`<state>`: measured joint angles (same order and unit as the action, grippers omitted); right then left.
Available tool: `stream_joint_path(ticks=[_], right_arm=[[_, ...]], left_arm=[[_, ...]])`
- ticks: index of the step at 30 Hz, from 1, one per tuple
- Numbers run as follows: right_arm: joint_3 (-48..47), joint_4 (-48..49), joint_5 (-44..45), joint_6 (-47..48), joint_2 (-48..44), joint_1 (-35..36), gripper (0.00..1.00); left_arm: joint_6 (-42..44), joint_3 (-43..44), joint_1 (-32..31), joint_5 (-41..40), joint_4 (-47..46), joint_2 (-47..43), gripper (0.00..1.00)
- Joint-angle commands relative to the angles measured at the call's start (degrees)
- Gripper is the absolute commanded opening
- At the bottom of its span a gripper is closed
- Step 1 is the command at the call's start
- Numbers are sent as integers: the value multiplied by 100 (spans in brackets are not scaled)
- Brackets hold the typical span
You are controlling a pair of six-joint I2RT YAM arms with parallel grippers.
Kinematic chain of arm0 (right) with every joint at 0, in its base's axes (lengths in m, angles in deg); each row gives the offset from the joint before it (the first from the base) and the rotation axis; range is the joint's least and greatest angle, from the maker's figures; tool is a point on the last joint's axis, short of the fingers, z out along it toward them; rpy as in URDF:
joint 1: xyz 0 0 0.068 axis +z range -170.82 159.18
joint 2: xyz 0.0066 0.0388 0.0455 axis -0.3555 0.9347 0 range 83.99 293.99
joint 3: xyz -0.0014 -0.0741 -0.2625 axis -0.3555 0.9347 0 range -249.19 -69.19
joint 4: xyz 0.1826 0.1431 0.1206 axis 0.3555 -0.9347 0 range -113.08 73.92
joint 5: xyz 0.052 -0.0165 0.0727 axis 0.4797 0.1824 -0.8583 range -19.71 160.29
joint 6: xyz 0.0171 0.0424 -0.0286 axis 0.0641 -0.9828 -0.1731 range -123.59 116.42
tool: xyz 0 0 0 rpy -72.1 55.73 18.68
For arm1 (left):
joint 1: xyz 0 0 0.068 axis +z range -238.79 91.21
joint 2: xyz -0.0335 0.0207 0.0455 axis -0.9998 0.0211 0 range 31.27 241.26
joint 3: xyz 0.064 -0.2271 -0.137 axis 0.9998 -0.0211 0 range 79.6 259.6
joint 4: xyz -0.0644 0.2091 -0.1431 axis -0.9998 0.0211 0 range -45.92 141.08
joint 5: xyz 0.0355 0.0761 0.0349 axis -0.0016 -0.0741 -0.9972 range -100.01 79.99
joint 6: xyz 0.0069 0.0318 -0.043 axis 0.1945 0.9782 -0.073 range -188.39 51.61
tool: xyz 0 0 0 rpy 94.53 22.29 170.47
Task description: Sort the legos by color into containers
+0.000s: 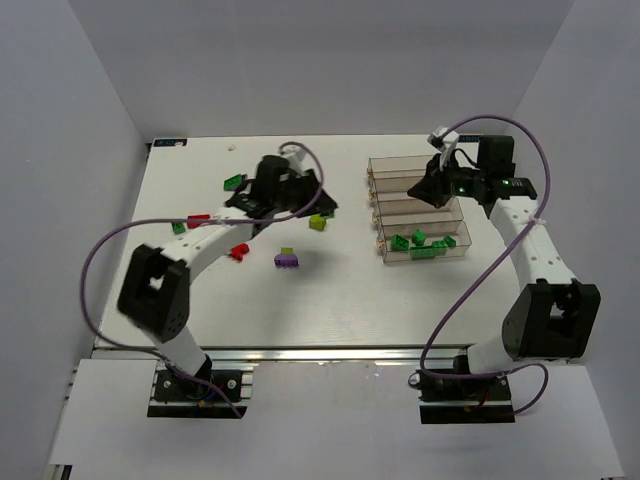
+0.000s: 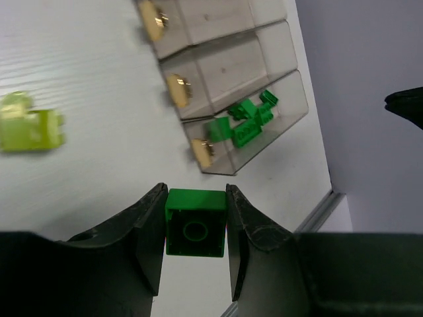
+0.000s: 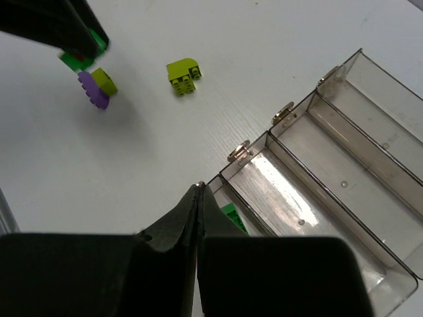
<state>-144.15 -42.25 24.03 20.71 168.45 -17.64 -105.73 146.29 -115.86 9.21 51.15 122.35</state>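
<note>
Left wrist view, closest in: the left gripper [image 2: 195, 198] pinches a green brick [image 2: 195, 232], one dark finger flat against each side, the brick's hollow underside facing the camera. It hangs above the white table [image 2: 86, 79]. Past it on the left a yellow-green brick [image 2: 30, 129] lies blurred on the table. Farther on stand the containers [image 2: 228, 63], and the nearest bin holds a heap of green legos [image 2: 248, 122].

From the right wrist, the right gripper [image 3: 198, 195] has its fingers pressed together with nothing between them. It hangs above the end of the containers, close to the brass-coloured clasps [image 3: 239, 152]. Beyond, the yellow-green brick sits alone on the table. Farther still, a purple piece [image 3: 92, 92] touches a second yellow-green one.

On the top external view, a red brick [image 1: 238, 251] and the purple piece lie nearest the arm bases, on the left half. Behind them a second red brick [image 1: 197, 220] and a small green brick [image 1: 179, 228] lie side by side. The left gripper hovers just beyond the lone yellow-green brick. Another green one [image 1: 234, 182] lies farthest back. On the right half, the green legos fill the nearest bin of the row.
</note>
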Motion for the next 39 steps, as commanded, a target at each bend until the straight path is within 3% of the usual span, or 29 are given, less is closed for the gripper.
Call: stream_joint_path(ticks=[1,12,15,24,31,39], right_arm=[[148,297,-225,-241,-377,-168,0],[623,376,-278,-285,-879,-582,0],[693,385,-296,-311,-932,-643,0],[711,429,-384,-311,-871,-731,0],[667,403,-445,-276,-756,-731,0],[491,183,-630,-65,-686,-731,15]], left_arm=[[-98,1244,-711,126,-224,996,5],[324,4640,-1687,73,952,3748,10],[385,5307,-1801,-15,1217,4232,16],[394,5512,-1969,-191,1393,4532,40],[421,5530,-2039,-226,1481,4505,53],[535,5363,-2039,-375,1543,4278,64]])
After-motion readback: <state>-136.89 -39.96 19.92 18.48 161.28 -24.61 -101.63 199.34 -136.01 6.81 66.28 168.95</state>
